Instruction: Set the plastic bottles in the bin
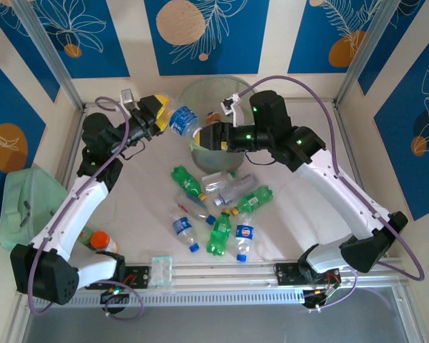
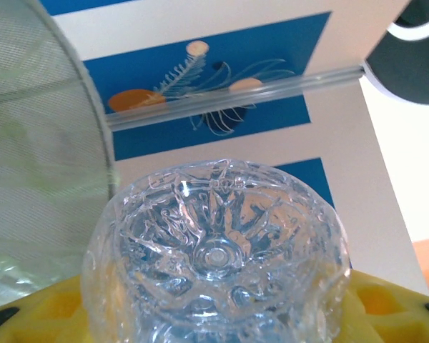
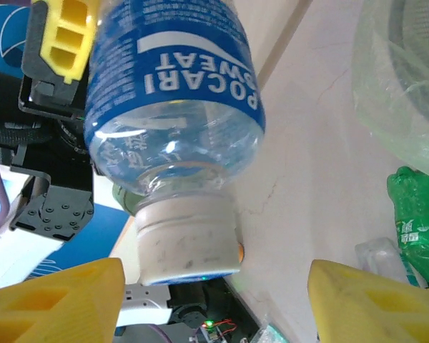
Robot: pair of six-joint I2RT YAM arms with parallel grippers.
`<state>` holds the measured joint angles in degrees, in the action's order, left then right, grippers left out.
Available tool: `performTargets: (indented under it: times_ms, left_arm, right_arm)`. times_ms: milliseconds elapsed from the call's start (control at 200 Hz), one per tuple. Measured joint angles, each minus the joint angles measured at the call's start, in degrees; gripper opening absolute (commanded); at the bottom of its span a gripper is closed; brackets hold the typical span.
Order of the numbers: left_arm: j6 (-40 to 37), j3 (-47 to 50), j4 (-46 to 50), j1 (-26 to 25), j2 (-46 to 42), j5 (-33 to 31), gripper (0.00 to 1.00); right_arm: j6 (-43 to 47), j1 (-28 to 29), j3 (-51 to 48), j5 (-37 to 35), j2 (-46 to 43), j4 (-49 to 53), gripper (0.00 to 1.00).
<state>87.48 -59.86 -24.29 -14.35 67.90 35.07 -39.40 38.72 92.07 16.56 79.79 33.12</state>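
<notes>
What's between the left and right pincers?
The blue-labelled bottle, gripped by the left pincer, its white cap toward the open right pincer; seen in top and right wrist views.

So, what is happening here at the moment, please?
Two robot arms are putting plastic bottles into the round bin. The left gripper is shut on a blue-labelled bottle with a white cap and holds it up beside the bin's rim. The right gripper is at the bin too, with its jaws apart and nothing held; that bottle's cap is just in front of it. Several more bottles lie on the table, not yet picked up.
</notes>
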Motion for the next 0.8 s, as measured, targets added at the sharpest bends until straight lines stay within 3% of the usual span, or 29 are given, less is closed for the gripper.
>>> performTargets:
  times_ms: [690,800]
  left_arm:
    - [2.14,1.33,-4.42,0.00,2.69,5.49,0.44]
    - [2.27,1.33,-4.74,0.00,2.73,5.66,0.48]
  right_arm:
    - [-0.76,0.17,1.20,1.88,1.53,-1.29,0.29]
    - [-0.74,0.26,1.75,1.70,1.57,-0.55,0.24]
